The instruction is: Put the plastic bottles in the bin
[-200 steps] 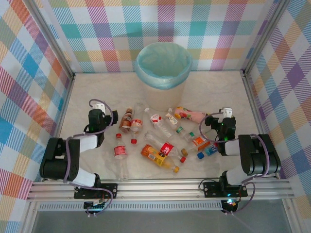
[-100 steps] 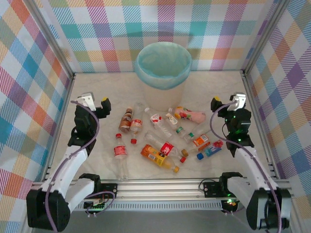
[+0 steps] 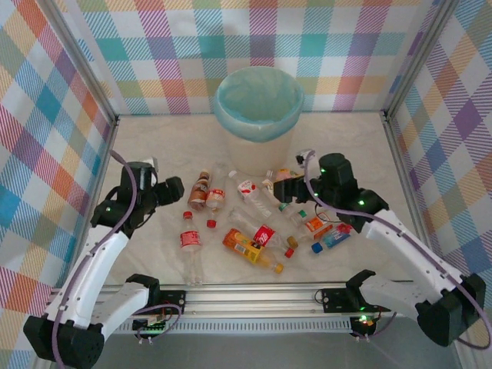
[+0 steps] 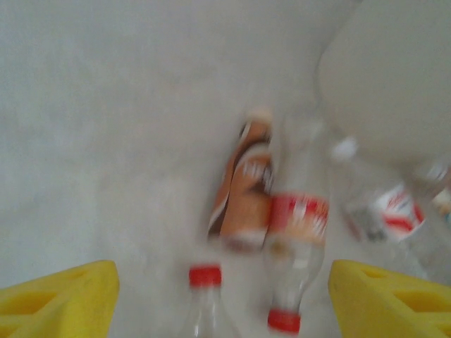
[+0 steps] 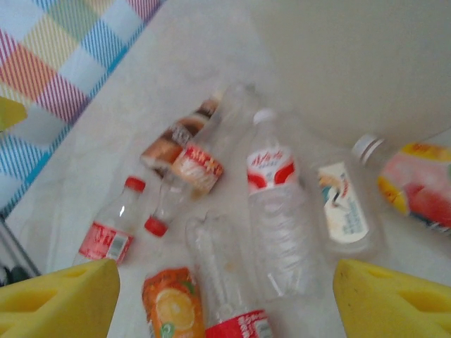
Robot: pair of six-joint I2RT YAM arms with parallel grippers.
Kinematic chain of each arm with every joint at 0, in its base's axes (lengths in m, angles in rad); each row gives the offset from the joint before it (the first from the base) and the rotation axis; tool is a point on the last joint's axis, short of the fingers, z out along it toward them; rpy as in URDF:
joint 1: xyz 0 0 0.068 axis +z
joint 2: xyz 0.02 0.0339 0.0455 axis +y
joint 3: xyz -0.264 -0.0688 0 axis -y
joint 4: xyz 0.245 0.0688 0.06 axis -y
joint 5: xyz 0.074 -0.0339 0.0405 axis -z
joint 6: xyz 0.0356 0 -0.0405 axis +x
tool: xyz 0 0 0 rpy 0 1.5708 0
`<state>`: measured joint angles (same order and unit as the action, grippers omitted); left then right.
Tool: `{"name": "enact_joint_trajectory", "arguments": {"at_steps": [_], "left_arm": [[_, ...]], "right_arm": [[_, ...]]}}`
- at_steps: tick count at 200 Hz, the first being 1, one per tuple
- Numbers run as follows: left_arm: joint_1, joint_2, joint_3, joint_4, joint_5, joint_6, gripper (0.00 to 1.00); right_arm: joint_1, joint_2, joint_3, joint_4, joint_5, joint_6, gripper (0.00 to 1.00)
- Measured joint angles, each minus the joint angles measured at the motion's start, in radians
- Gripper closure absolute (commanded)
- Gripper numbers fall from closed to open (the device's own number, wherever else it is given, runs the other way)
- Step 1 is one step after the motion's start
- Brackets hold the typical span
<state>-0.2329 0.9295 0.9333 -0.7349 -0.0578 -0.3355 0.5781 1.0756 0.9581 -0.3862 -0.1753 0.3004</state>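
Several plastic bottles lie scattered on the pale floor in front of the bin (image 3: 258, 129), a round cream bin lined with a teal bag. My left gripper (image 3: 174, 188) hovers open just left of a brown bottle (image 3: 200, 190) and a red-labelled clear one (image 3: 216, 197). In the left wrist view those two bottles (image 4: 248, 190) (image 4: 299, 232) and a red-capped bottle (image 4: 206, 296) lie ahead between the yellow fingertips (image 4: 60, 299). My right gripper (image 3: 285, 188) hangs open over the middle of the pile, above a white-capped clear bottle (image 5: 273, 211) and an orange-labelled one (image 5: 173, 310). Neither holds anything.
Checked cloth walls (image 3: 46, 131) close in the left, back and right sides. An aluminium rail (image 3: 254, 296) runs along the near edge. The bin's wall (image 5: 352, 63) rises close behind the bottles. A pink bottle (image 5: 419, 184) lies at the right of the pile.
Both arms have swung inward from the side walls towards the bottles, the right one further, reaching over the pile. The bottles have not moved.
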Motion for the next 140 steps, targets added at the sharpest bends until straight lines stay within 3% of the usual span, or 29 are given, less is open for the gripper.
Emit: {"name": "enact_joint_trajectory", "arguments": {"at_steps": [56, 96, 140], "left_arm": [[-0.001, 0.134, -0.037, -0.068, 0.072, -0.122, 0.29], [-0.001, 0.279, -0.053, -0.008, 0.114, -0.145, 0.35], [-0.002, 0.365, -0.074, 0.036, 0.080, -0.142, 0.38]], "right_arm": [[0.063, 0.140, 0.063, -0.066, -0.029, 0.002, 0.23], [0.091, 0.143, 0.063, -0.070, -0.047, 0.008, 0.23], [0.097, 0.108, 0.051, -0.045, -0.047, 0.029, 0.22]]}}
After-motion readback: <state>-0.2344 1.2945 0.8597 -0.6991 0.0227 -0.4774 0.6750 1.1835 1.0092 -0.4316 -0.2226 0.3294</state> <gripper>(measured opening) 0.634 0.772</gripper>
